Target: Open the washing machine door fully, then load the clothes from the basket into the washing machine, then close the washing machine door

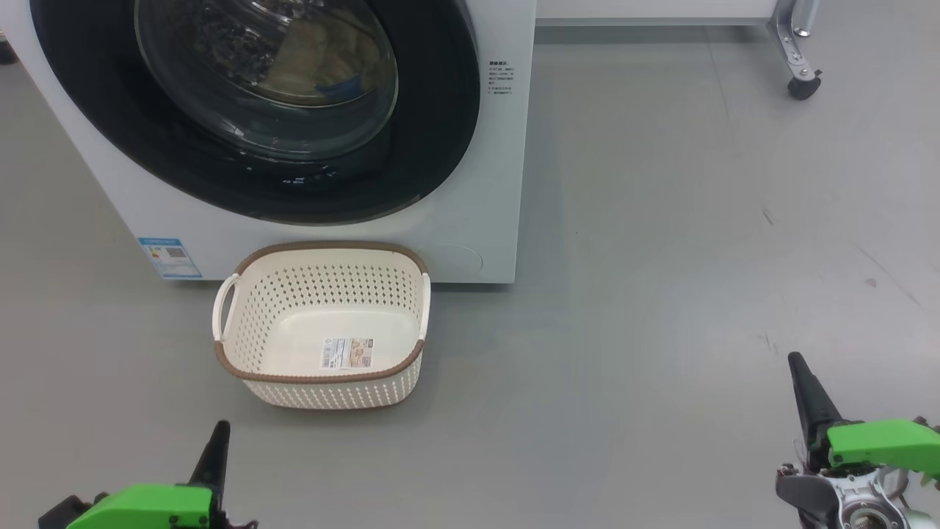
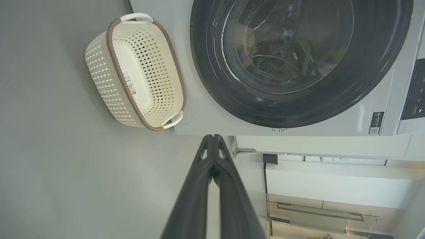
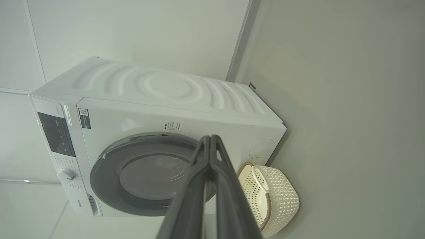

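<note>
A white washing machine (image 1: 492, 184) is showing off its glossy black washing machine door (image 1: 440, 132), with pale yellow, blue-trimmed clothes (image 1: 312, 62) glimmering through the glass. The cream basket (image 1: 330, 386), diamond-perforated and rimmed in woven brown, is contrasting with the grey floor (image 1: 661, 294).

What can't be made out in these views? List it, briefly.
1. Head view: the clothes behind the washing machine door. Reflections in the glass blur them, so how many there are is unclear.
2. Head view: the top of the washing machine is cut off by the upper edge.
3. Head view: the label in the basket has print too small to read.
</note>
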Robot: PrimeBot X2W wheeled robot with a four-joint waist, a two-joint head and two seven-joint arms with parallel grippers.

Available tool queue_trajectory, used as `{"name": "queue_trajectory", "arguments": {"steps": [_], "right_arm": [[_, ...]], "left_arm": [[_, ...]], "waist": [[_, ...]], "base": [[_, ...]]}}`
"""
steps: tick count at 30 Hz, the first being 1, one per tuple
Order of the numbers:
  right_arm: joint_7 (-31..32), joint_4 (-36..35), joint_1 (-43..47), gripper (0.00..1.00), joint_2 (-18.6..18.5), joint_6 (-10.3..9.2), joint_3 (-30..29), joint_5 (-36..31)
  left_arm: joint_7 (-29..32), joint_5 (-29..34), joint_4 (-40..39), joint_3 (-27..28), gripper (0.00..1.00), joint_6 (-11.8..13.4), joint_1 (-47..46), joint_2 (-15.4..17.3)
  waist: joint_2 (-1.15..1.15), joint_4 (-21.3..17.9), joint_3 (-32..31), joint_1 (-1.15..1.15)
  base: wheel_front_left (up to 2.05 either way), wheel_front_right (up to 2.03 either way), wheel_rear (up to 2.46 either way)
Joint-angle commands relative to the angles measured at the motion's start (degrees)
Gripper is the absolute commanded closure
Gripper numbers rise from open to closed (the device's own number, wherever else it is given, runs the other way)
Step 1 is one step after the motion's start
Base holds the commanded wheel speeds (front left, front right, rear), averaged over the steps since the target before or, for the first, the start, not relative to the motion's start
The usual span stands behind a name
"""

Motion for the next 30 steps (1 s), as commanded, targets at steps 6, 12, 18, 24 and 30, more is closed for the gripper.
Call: {"name": "queue_trajectory", "arguments": {"steps": [6, 12, 18, 24, 30], "right_arm": [[1.38, -2.45, -3.93, 1.00, -1.27, -0.15, 0.78, 5.12], [2.40, -2.65, -4.16, 1.00, -1.33, -0.16, 0.77, 9.11], [3.43, -2.85, -4.38, 1.00, -1.38, -0.17, 0.76, 13.10], [3.81, -2.92, -4.47, 1.00, -1.40, -0.17, 0.76, 14.60], [3.81, -2.92, -4.47, 1.00, -1.40, -0.17, 0.76, 14.60]], "left_arm": [[1.22, -4.23, -2.24, 3.10, 1.00, -0.03, -3.20, 0.21], [2.23, -7.49, -2.30, 4.11, 1.00, -0.03, -3.48, 0.03], [3.24, -10.74, -2.37, 5.12, 1.00, -0.03, -3.76, -0.16], [3.66, -11.93, -2.40, 5.54, 1.00, -0.03, -3.87, -0.25], [3.72, -11.87, -2.39, 5.62, 1.00, -0.03, -3.88, -0.31]], "waist": [[0.00, 0.09, 0.03, 0.00], [0.00, 0.17, 0.07, 0.00], [0.00, 0.25, 0.10, 0.00], [0.00, 0.28, 0.11, 0.00], [0.00, 0.28, 0.11, 0.00]], "base": [[0.00, 0.00, 0.00], [0.00, 0.00, 0.00], [0.00, 0.00, 0.00], [0.00, 0.00, 0.00], [0.00, 0.00, 0.00]]}}
